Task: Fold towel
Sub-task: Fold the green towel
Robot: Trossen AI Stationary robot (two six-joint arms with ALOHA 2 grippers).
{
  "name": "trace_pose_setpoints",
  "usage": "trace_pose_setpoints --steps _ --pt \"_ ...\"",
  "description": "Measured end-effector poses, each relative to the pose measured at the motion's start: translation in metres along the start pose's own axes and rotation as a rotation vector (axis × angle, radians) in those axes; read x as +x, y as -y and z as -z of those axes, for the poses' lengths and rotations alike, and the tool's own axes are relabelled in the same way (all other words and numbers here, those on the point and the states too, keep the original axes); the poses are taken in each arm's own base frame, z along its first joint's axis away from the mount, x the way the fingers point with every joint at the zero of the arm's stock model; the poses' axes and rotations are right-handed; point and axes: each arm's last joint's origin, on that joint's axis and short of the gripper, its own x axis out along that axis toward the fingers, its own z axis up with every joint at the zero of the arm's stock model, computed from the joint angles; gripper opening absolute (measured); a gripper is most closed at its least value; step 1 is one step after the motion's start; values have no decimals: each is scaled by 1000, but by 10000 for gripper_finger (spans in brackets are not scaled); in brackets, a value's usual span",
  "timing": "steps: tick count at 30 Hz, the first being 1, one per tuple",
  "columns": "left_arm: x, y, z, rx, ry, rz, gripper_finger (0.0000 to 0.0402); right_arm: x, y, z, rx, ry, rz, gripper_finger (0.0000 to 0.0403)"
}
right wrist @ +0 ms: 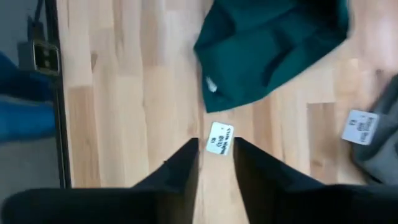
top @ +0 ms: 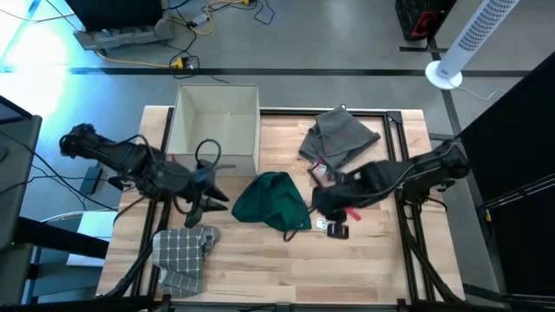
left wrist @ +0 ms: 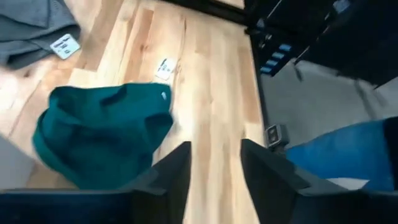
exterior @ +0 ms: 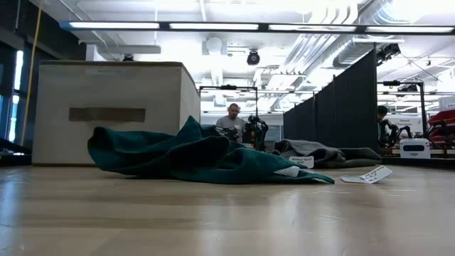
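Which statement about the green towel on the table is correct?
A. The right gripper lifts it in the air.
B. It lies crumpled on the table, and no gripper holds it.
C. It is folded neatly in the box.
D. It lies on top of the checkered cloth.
B: the green towel lies bunched on the table, while the left gripper and the right gripper both hang open and empty beside it.

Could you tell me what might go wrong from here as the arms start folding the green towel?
The green towel lies bunched in a heap, so a pinch may catch several layers. A loose white tag lies right ahead of the open right gripper, which might grab it instead. The open left gripper points at bare wood beside the towel and may miss the edge.
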Motion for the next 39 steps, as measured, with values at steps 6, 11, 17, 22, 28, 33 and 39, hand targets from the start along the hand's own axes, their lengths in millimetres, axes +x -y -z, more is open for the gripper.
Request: trace_pose_setpoints --steps 6,11,17,22,28,33,39 --pt "11 8 33 59 -68 -47 167 36 3 -1 29 119 -34 117" --pt "20 12 60 -17 -49 -65 162 76 17 30 165 240 -50 110" --pt "30 12 78 -76 -34 -105 159 129 22 58 157 246 -28 116" --pt "34 10 83 -139 -41 -112 159 154 26 66 116 248 45 152" --pt "40 9 88 -154 -25 -94 159 178 31 61 51 272 157 184" --pt "40 9 88 -171 -22 -102 159 196 35 56 132 244 75 181" --pt "41 9 88 -173 -12 -109 159 204 42 55 170 245 123 177"
